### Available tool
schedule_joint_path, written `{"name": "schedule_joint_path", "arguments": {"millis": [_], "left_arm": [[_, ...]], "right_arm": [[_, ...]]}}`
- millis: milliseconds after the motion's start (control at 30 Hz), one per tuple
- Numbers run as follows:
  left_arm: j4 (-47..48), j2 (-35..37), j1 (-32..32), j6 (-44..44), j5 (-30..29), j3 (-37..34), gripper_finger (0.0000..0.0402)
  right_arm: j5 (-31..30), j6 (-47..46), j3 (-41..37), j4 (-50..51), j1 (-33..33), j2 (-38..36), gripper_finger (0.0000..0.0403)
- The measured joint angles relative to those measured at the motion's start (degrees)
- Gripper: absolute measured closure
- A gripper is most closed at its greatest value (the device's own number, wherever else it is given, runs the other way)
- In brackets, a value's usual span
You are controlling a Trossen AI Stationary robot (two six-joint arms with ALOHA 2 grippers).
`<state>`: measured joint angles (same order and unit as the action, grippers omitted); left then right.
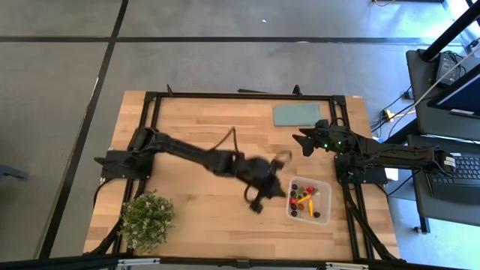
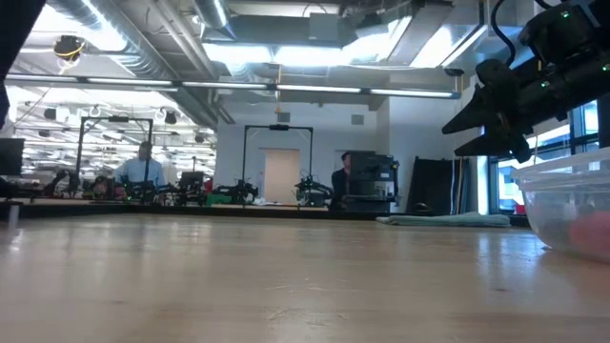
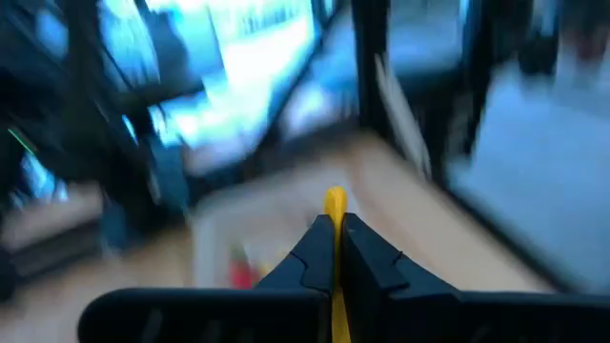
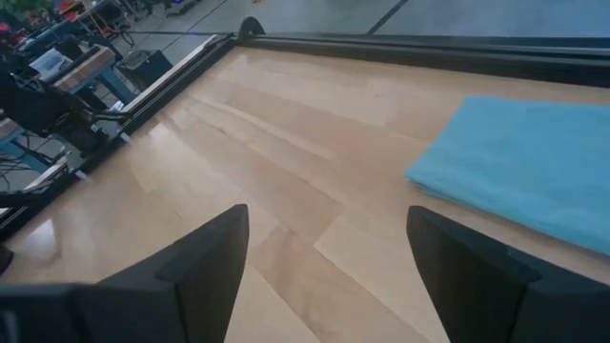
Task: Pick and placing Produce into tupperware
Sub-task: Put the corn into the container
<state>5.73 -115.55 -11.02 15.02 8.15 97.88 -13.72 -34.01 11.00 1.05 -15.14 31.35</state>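
Left claw (image 3: 335, 233) around yellow stick (image 3: 335, 202)

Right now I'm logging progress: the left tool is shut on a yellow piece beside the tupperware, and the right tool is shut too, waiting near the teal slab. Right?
Not quite. The right tool is open, its fingers spread wide in the right wrist view over bare wood by the teal slab. The rest holds: the left tool is shut on the yellow piece beside the tupperware.

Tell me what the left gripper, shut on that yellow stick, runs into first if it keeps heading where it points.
Probably the tupperware: the left gripper, holding the yellow stick, points at the clear box with produce inside. Blur leaves depth unclear.
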Motion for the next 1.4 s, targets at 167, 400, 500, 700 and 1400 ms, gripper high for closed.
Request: {"name": "schedule_joint_path", "arguments": {"millis": [167,400,500,700,1400], "left_arm": [[-18.25,-2.88,3.35,-5.80,6.64,0.09,0.0399],[-29.95,-10.91,4.73,-11.85,7.97,0.07,0.0400],[-33.85,-15.27,4.63,-13.23,7.59,0.01,0.0399],[-40.52,-21.22,4.65,-20.56,7.52,0.01,0.0399],[-39.15,-23.83,4.56,-20.98,7.40,0.03,0.0392]], "right_arm": [[0.00,1.37,0.00,-0.01,0.00,0.00,0.0116],[-0.04,3.92,0.00,-0.03,0.00,0.00,0.0116],[-0.04,4.62,0.00,0.07,0.00,0.01,0.0116],[-0.09,6.05,0.00,0.14,0.00,0.02,0.0116],[-0.11,6.02,0.00,0.15,0.00,0.01,0.0116]]}}
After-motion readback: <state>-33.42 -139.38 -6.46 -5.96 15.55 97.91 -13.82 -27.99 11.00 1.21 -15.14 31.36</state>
